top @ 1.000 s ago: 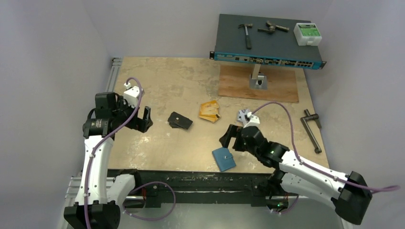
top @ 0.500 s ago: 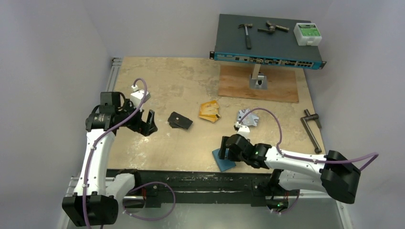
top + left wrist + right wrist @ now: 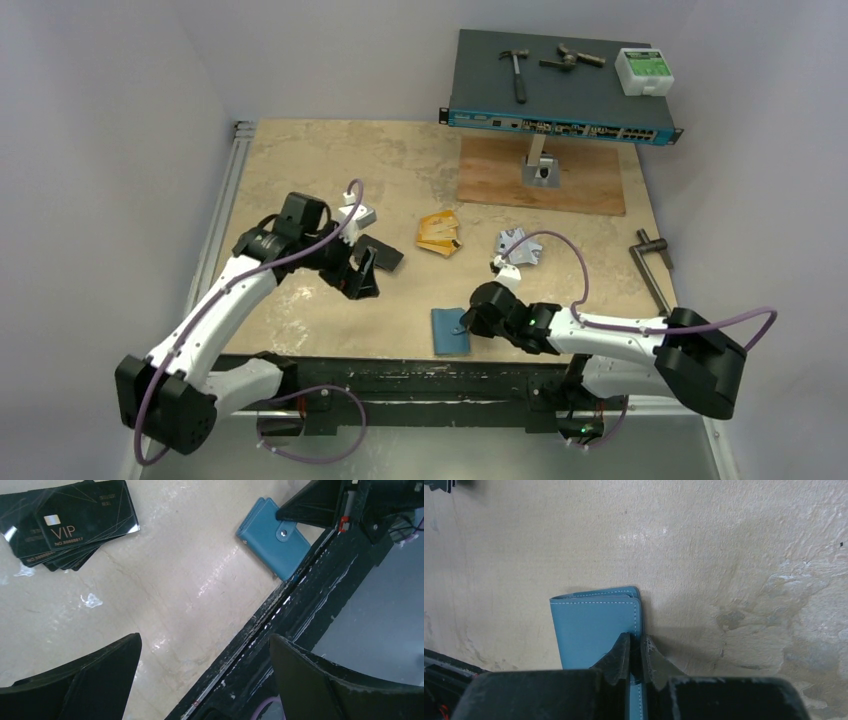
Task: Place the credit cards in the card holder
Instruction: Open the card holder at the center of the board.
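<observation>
On the beige stone-look tabletop (image 3: 330, 170), the left gripper (image 3: 362, 274) hangs spread wide beside fanned glossy black credit cards (image 3: 70, 522). The right gripper (image 3: 634, 652) pinches one long edge of the closed teal leather-like card holder (image 3: 591, 630), which lies flat at the table's near edge, long axis running front to back.

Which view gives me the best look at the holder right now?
Left wrist: the holder lies nearly whole there, face up, with its snap tab fastened. Right wrist shows only one plain face close up, with the right gripper pinching its edge. The top view shows it small, partly under that gripper.
</observation>
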